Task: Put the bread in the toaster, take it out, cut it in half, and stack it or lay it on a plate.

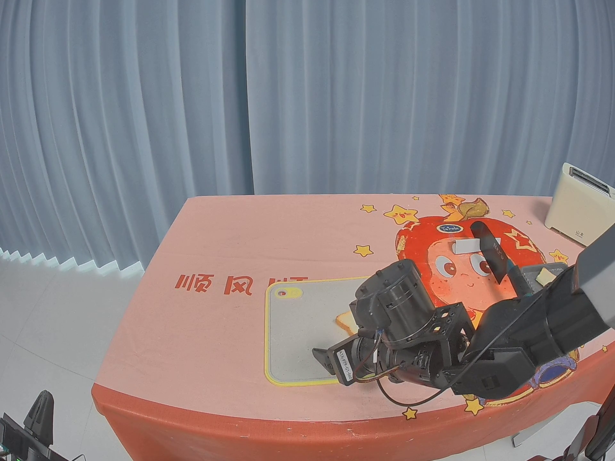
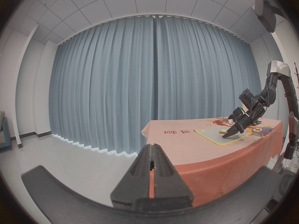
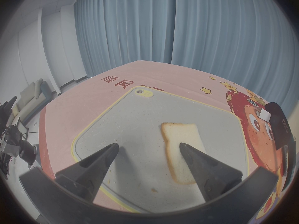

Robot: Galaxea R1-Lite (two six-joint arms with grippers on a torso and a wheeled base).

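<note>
Head view: in the lower centre the right gripper [image 1: 330, 355] hangs low over the grey board [image 1: 295, 315]. A corner of the bread [image 1: 346, 321] shows beside it. The toaster [image 1: 580, 203] stands at the right edge.

Left wrist view: the left gripper [image 2: 151, 147] is closed on nothing, off the table [image 2: 187, 143].

Right wrist view: the right gripper stands wide open. The bread lies flat on the board, under one finger [image 3: 205, 168].

A lab-like test room: full-wall curtain [image 2: 124, 78], panelled ceiling [image 2: 149, 0] (office style), one cartoon-clothed table [image 1: 256, 238].
</note>
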